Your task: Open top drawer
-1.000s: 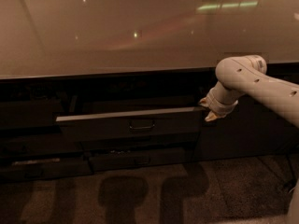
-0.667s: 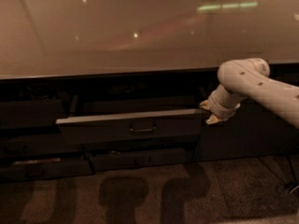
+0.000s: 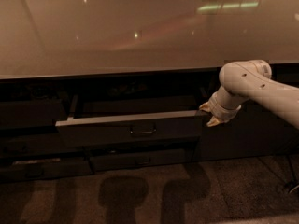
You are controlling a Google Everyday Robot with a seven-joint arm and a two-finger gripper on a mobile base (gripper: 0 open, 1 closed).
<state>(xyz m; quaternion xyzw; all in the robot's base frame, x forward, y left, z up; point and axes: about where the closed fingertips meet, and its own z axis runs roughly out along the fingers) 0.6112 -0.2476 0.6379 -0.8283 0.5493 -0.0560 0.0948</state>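
The top drawer (image 3: 131, 129) is a wide dark grey front with a small centre pull (image 3: 143, 131). It stands partly pulled out from under the countertop, with a pale rail showing at its left. My gripper (image 3: 209, 115) is at the right end of the drawer front, touching its upper right corner. Its pale fingertips (image 3: 214, 122) stand apart, one above and one below the corner. The white arm (image 3: 261, 87) comes in from the right.
A glossy pale countertop (image 3: 140, 36) overhangs the cabinet. A shorter dark drawer front (image 3: 140, 161) sits just below the open one. Dark cabinet fronts (image 3: 247, 134) stand to the right. Speckled floor (image 3: 149, 195) lies in front.
The drawer front has come out slightly further toward the camera. My gripper and arm have shifted a little right and down with it.
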